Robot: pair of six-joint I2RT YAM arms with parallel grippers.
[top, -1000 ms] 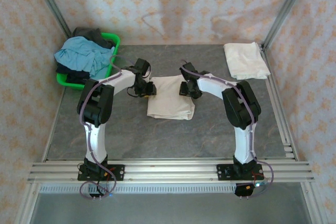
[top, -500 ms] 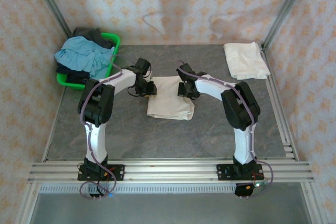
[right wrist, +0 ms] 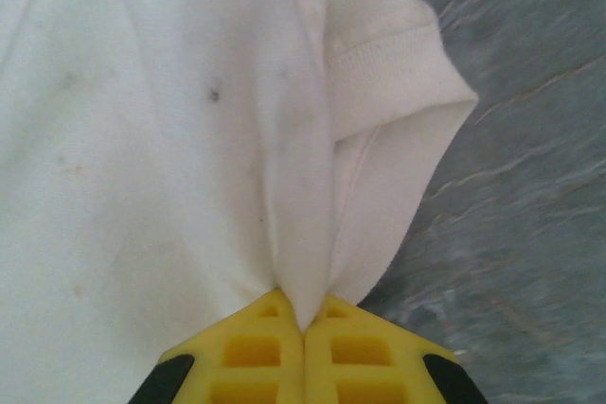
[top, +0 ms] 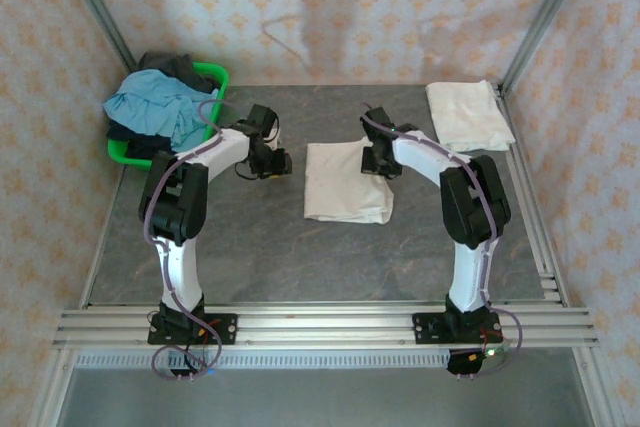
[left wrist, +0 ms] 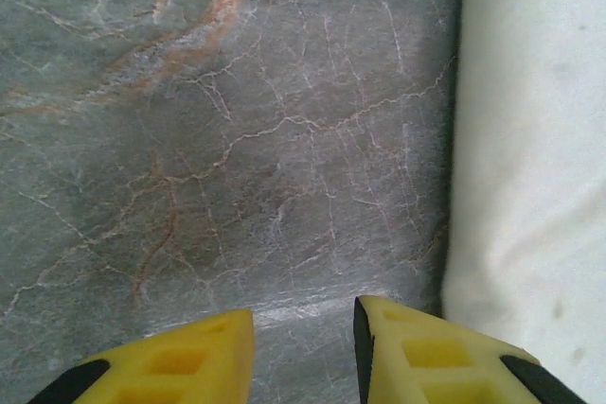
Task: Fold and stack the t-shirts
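Observation:
A folded cream t-shirt (top: 345,182) lies in the middle of the table. My right gripper (top: 377,159) is shut on a pinched fold of its right edge, beside the sleeve (right wrist: 393,111); the cloth (right wrist: 170,139) spreads away from the yellow fingers (right wrist: 256,352). My left gripper (top: 272,162) stands open over bare table, left of the shirt and apart from it. In the left wrist view the shirt's edge (left wrist: 530,167) runs along the right side, just beyond the right fingertip (left wrist: 402,347). A second folded cream t-shirt (top: 467,114) rests at the back right corner.
A green basket (top: 212,77) at the back left holds a light blue garment (top: 155,107) and a dark one (top: 175,65). Metal frame rails (top: 530,207) border the grey stone-patterned table (top: 250,247) on the right and near sides.
The right gripper has dragged the middle t-shirt to the right. The left gripper has stayed part open and now sits apart from the shirt's left edge.

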